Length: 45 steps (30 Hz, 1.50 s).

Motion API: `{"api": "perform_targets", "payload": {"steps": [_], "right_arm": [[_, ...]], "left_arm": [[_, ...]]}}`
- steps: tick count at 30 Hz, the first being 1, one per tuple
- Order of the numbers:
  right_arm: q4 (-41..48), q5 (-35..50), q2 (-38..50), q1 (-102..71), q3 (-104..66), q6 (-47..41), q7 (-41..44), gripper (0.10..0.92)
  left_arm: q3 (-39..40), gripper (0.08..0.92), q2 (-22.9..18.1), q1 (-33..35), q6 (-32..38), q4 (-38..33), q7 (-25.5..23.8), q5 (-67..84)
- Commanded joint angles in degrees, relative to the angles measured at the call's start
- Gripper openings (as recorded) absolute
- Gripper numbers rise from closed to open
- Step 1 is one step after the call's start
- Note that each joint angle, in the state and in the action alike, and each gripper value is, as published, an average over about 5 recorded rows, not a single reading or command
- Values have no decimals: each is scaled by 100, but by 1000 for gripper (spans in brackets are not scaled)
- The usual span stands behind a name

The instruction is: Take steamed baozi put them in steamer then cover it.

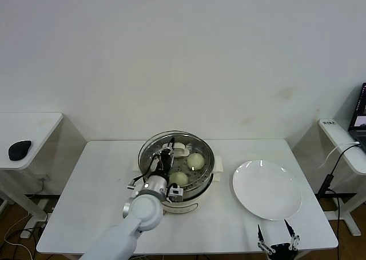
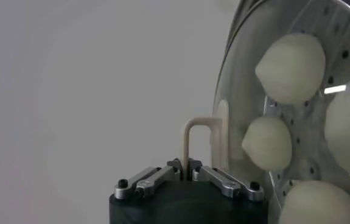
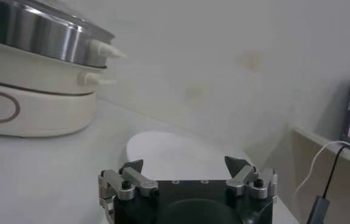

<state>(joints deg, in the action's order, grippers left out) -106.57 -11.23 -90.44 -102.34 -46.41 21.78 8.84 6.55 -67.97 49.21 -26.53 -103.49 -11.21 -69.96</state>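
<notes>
Nearest the head camera, the right gripper (image 1: 277, 236) idles at the near table (image 1: 103, 180) edge, fingers spread wide and empty, just before the bare white plate (image 1: 267, 189). The left gripper (image 2: 187, 168) is over the steamer (image 1: 150, 147), fingers pinched shut on the cover's (image 2: 238, 91) cream bar handle (image 2: 194, 137). The cover sits on the pot, whether fully seated cannot be told. Beneath the glass lie the steamed baozi (image 2: 290, 67). Judged rigid, fairly heavy, smooth and breakable, the cover is best held by that handle; the buns look soft and light. No brand, label or writing is legible.
</notes>
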Motion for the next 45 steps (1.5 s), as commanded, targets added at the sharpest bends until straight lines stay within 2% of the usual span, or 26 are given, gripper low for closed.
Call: {"api": "perform_targets", "payload": {"steps": [1, 17, 21, 31, 37, 41, 45], "right_arm": [[24, -7, -3, 8, 8, 7, 1, 823], [131, -36, 1, 58, 38, 10, 14, 823], [170, -43, 2, 77, 37, 16, 14, 823], [193, -80, 1, 76, 49, 30, 10, 823], [190, -88, 0, 69, 60, 41, 6, 823], [183, -84, 2, 62, 59, 51, 9, 823], [143, -85, 3, 49, 66, 45, 17, 823]], "left_arm": [[93, 136, -43, -7, -4, 16, -62, 0], [107, 136, -64, -5, 8, 28, -52, 107], [51, 171, -24, 130, 7, -150, 72, 233], [-406, 444, 343, 968, 94, -1040, 703, 1023], [-1017, 617, 697, 1861, 254, -1970, 1258, 2477], [-1654, 737, 904, 2875, 884, -2478, 1840, 3818], [-2593, 811, 889, 3987, 2120, -2614, 2188, 4958]]}}
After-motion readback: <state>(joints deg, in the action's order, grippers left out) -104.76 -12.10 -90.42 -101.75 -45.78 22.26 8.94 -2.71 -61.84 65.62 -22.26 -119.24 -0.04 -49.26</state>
